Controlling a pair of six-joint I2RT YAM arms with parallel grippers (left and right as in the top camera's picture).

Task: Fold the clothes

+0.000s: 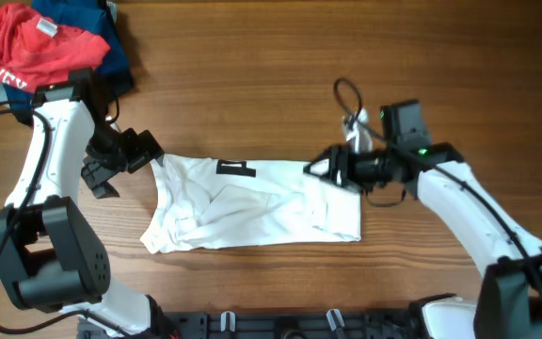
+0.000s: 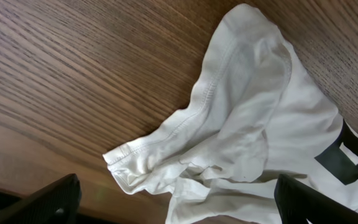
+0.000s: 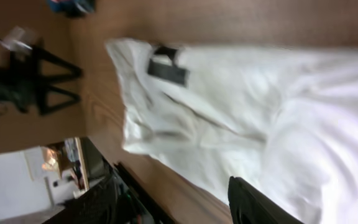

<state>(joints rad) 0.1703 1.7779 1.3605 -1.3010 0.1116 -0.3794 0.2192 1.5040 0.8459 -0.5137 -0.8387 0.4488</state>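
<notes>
The clothes, a white wrinkled shirt (image 1: 252,202), lie as a long strip across the middle of the table, with a dark label (image 1: 235,169) near the far edge. My left gripper (image 1: 153,155) hovers open over the shirt's far-left corner. In the left wrist view its two fingers stand wide on either side of the bunched hem (image 2: 166,162), holding nothing. My right gripper (image 1: 316,169) sits over the shirt's far-right part. The right wrist view is blurred and shows one finger (image 3: 260,202) above the flat cloth (image 3: 241,112), with no fabric pinched.
A red printed T-shirt (image 1: 31,47) lies on navy garments (image 1: 87,24) in the back-left corner. A dark cable (image 1: 346,94) loops behind the right arm. Black fixtures (image 1: 280,325) line the table's front edge.
</notes>
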